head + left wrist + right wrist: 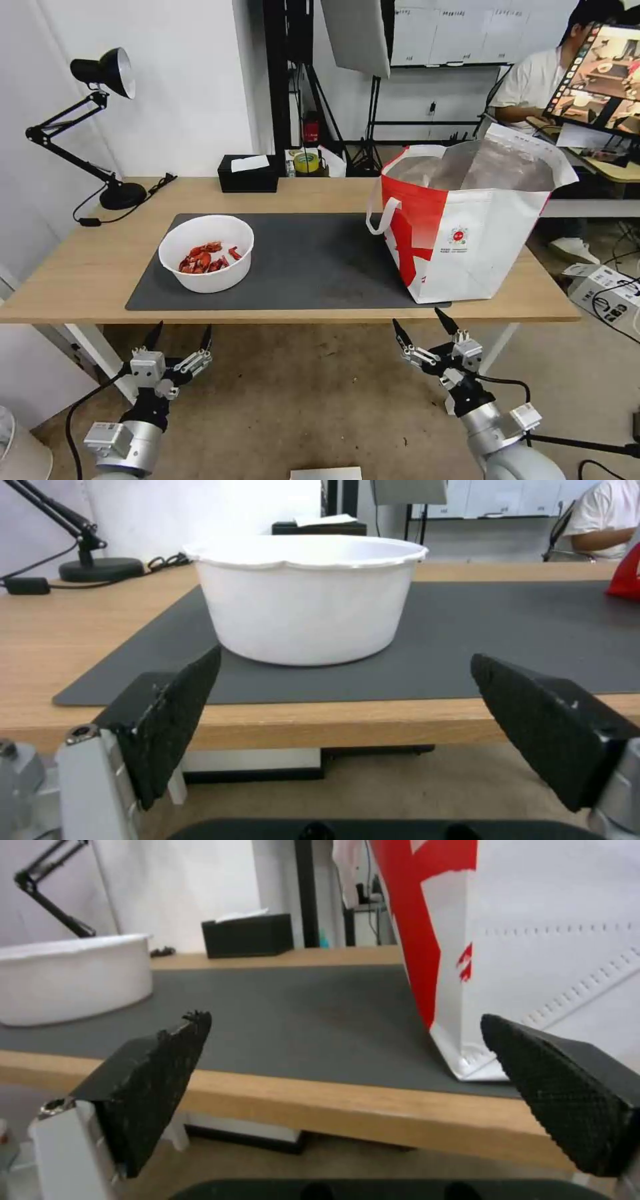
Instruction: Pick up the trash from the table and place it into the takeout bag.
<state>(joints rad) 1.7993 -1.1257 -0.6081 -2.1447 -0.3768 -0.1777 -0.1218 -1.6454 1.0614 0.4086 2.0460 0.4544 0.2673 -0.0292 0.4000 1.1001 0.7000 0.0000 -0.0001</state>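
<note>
bowl [207,253] left on mat [313,263], bag [467,227] right

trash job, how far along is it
Nothing on the table looks bagged yet. The white bowl of red shells sits on the grey mat, and the takeout bag stands open at the mat's right end. Left gripper and right gripper are open in front of the table edge, holding nothing.

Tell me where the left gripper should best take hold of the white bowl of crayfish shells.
Probably at the near rim of the white bowl, coming in from the table's front edge with one finger inside the wall and one outside. The bowl looks wider than the left gripper's open fingers, and the shells lie low, leaving the wall free.
</note>
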